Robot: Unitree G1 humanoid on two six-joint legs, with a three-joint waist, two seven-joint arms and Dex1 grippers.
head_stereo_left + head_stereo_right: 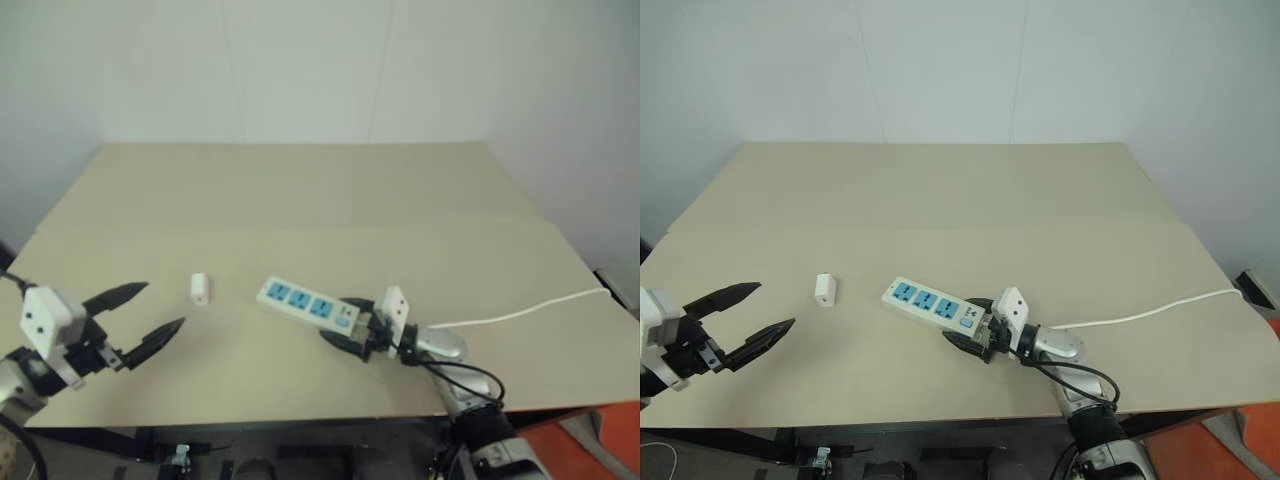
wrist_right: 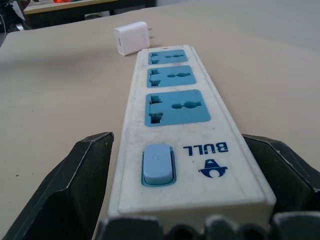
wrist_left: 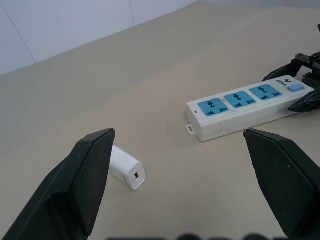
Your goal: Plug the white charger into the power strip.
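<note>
The power strip (image 1: 308, 303), a long white bar with three blue sockets and a blue switch, lies flat near the table's front, angled. Its switch end sits between the two black fingers of my right gripper (image 1: 333, 318), which stands open and straddles it; in the right wrist view the fingers (image 2: 92, 175) flank the strip (image 2: 175, 125) on both sides. The white charger (image 1: 199, 288) lies on its side to the left of the strip, apart from it. My left gripper (image 1: 165, 305) hovers open and empty at the front left, pointing towards the charger (image 3: 125, 172).
The beige table (image 1: 320, 200) has bare room behind the strip and ends at a white wall. The strip's thin white cord (image 1: 520, 312) runs off to the right edge. An orange object (image 1: 600, 440) sits below the table's front right corner.
</note>
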